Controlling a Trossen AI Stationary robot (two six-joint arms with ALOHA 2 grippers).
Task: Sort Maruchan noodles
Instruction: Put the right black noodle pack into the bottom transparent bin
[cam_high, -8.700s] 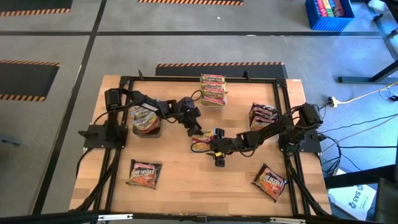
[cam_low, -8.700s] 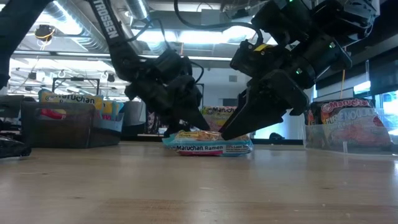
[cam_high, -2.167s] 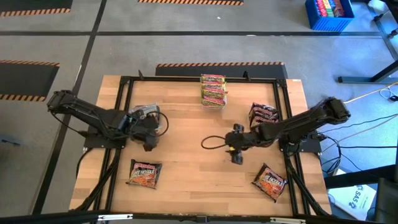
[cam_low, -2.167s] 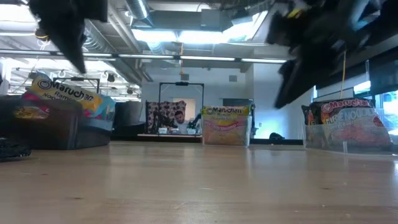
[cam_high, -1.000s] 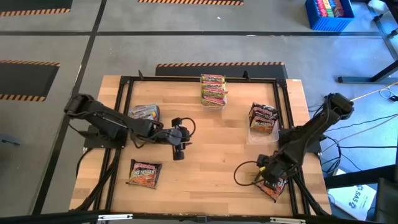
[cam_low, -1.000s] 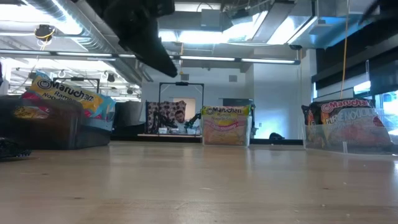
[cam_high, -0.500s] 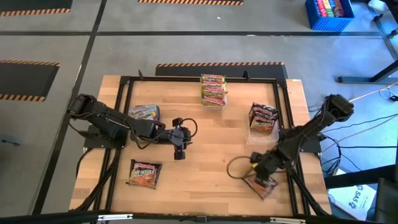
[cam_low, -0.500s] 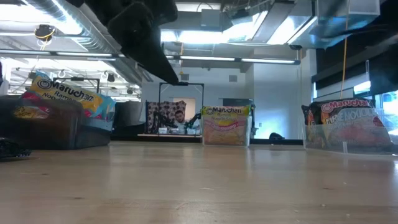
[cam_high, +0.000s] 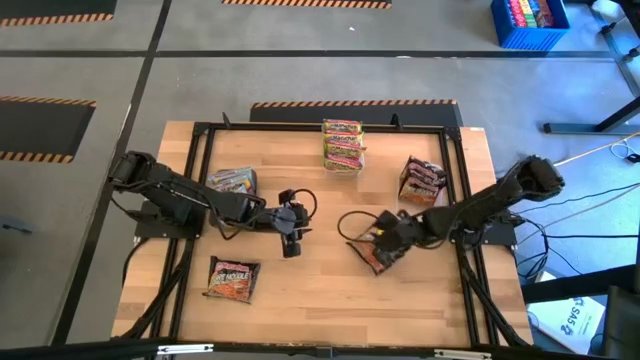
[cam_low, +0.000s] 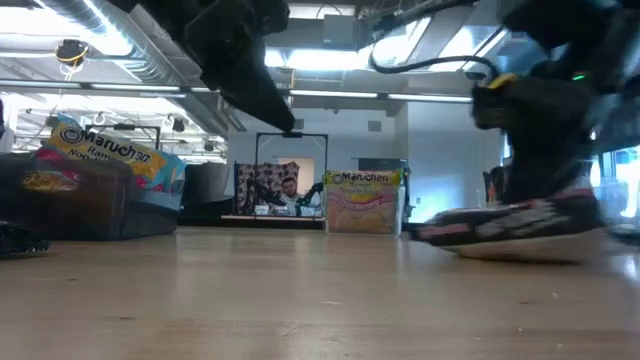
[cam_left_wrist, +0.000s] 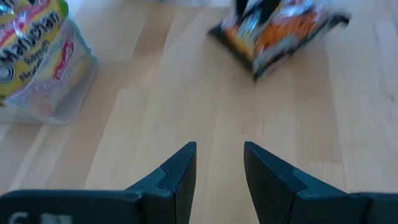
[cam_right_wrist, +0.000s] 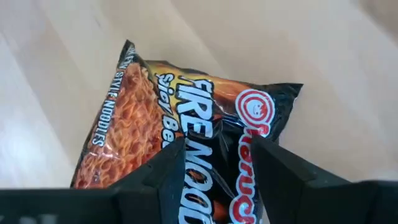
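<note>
Right gripper (cam_high: 383, 250) clamps a dark Fire Noodle packet (cam_right_wrist: 186, 143); left gripper (cam_left_wrist: 219, 168) jaws apart, empty. Far-edge tub (cam_high: 343, 160) holds yellow packets (cam_high: 342, 143).

Grey floor (cam_high: 250, 60) all round, hazard-striped tape (cam_high: 350, 103) at twelve o'clock, blue crate (cam_high: 530, 22) at one o'clock, bright ceiling lights (cam_low: 320, 55) overhead.

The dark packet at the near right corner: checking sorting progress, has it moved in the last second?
Yes. The right tool grips the dark packet and has carried it from the near right corner toward the table's middle, near the right tub.
</note>
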